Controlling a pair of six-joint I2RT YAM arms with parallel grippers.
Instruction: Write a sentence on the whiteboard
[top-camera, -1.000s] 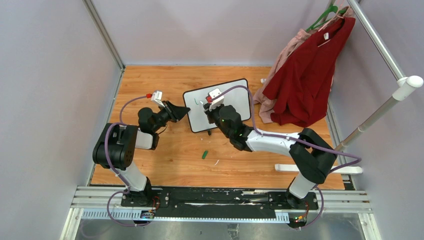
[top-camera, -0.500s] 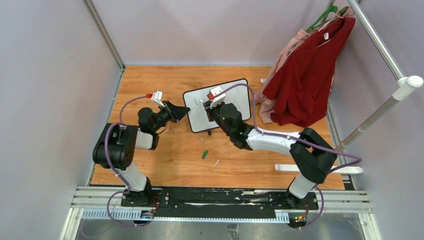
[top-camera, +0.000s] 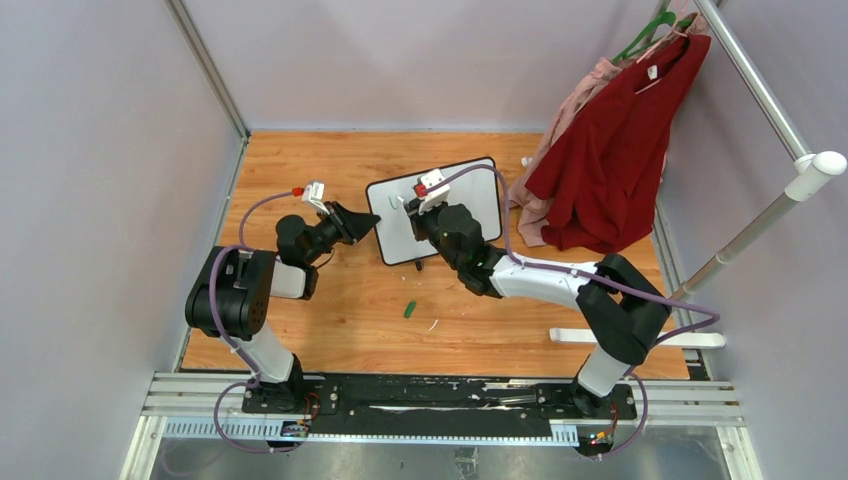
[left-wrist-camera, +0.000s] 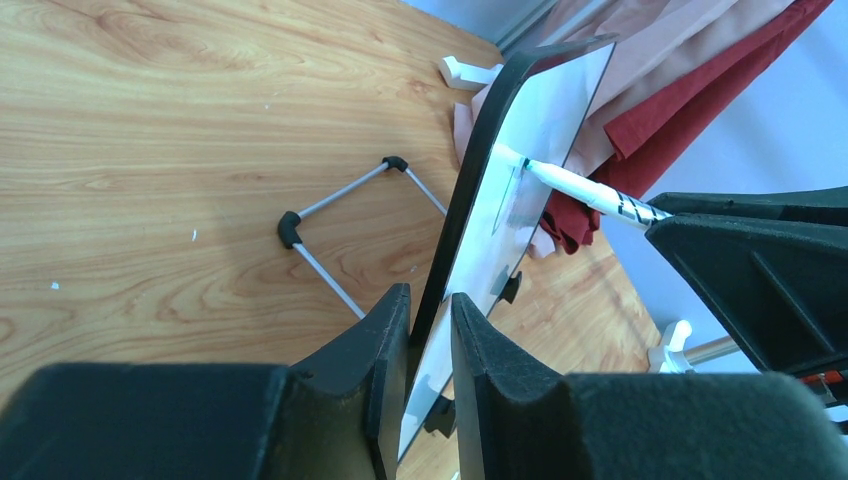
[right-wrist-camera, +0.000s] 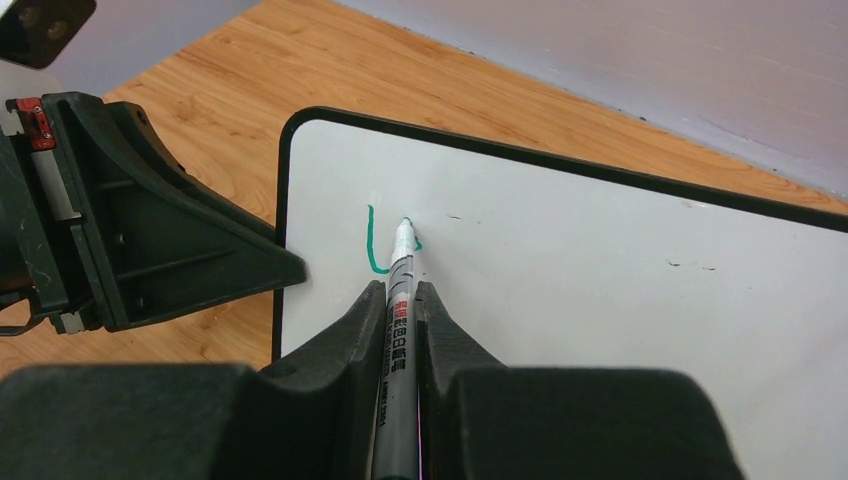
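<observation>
Right now | left gripper (left-wrist-camera: 430, 305) clamps the whiteboard (right-wrist-camera: 600, 260) by its edge | right gripper (right-wrist-camera: 400, 300) pinches a marker (right-wrist-camera: 402, 268), tip on the board just ahead, green stroke (right-wrist-camera: 371, 245) beside it.

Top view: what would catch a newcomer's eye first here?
Mid-table, the right gripper presses a marker to a propped whiteboard, with one green stroke drawn. The left gripper clamps the board's edge. A red garment hangs at the far right.
</observation>
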